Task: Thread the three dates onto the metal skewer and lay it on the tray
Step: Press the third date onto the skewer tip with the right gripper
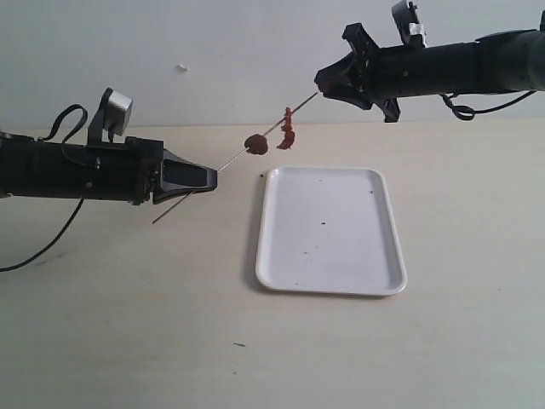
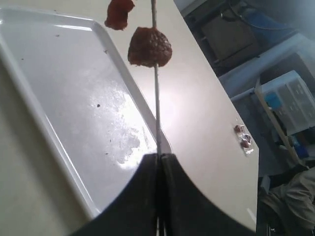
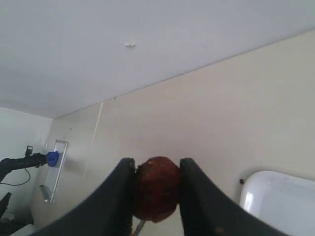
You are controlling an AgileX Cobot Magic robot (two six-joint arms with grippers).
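My left gripper (image 1: pixel 211 175) is shut on the thin metal skewer (image 1: pixel 234 158), which slants up to the right above the table. Two dates sit on the rod: a round one (image 1: pixel 255 144) and a ragged redder one (image 1: pixel 288 135). The left wrist view shows the skewer (image 2: pixel 156 108) leaving the shut fingertips, with the round date (image 2: pixel 149 47) and the ragged date (image 2: pixel 118 13) on it. My right gripper (image 1: pixel 321 83) is closing on the third date (image 3: pixel 156 189) at the skewer's upper tip. The white tray (image 1: pixel 330 281) lies below on the table.
The pale wooden table (image 1: pixel 128 324) spreads around the tray, with a wall behind. A few dark crumbs (image 1: pixel 323 224) lie on the tray. A small wrapped item (image 2: pixel 243 136) rests on the table beyond the tray in the left wrist view.
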